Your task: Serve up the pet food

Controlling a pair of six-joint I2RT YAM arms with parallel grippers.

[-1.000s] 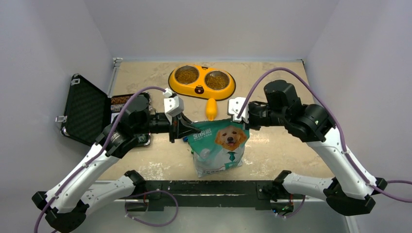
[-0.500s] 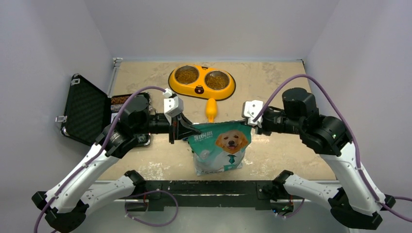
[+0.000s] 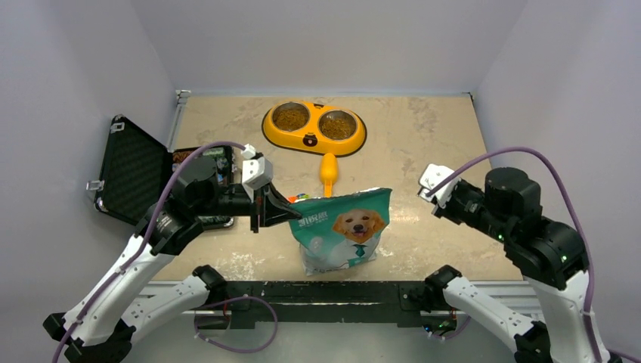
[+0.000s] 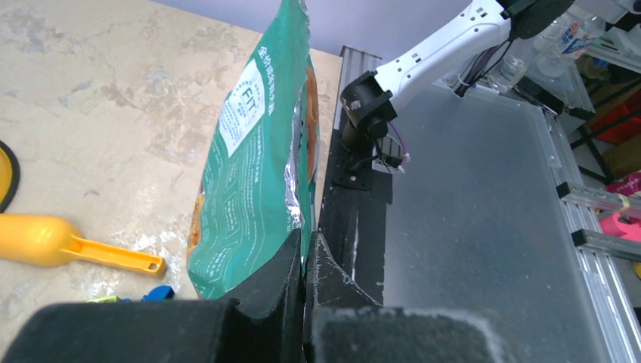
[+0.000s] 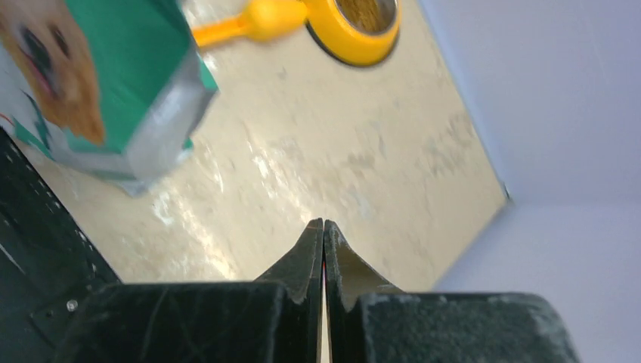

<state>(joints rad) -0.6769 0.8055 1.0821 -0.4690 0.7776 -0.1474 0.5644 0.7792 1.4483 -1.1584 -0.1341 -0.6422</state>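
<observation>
Two steel cups in the yellow double bowl (image 3: 314, 121), at the far side of the table (image 3: 446, 136), each hold a layer of the pet food (image 3: 290, 117), small brown kibble. A yellow scoop (image 3: 328, 170) lies just in front of the bowl, with its handle pointing toward the near edge.

Nearer the arms, the teal-green and white bag (image 3: 344, 227) stands upright on the table with its golden dog facing the top camera. Its upper edge is slightly higher on the right. The left gripper (image 4: 305, 246) reaches in from the left, its jaws pinched on the top left corner of the bag (the wrist view shows the foil edge squeezed between the two black fingers). The bag's contents cannot be seen.

The right gripper (image 5: 323, 227) hangs well apart from the bag, off to its right and above the bare tabletop. Its fingers are pressed together with nothing between them.

A black case (image 3: 132, 170) lies open at the left edge of the table, behind the left arm.
</observation>
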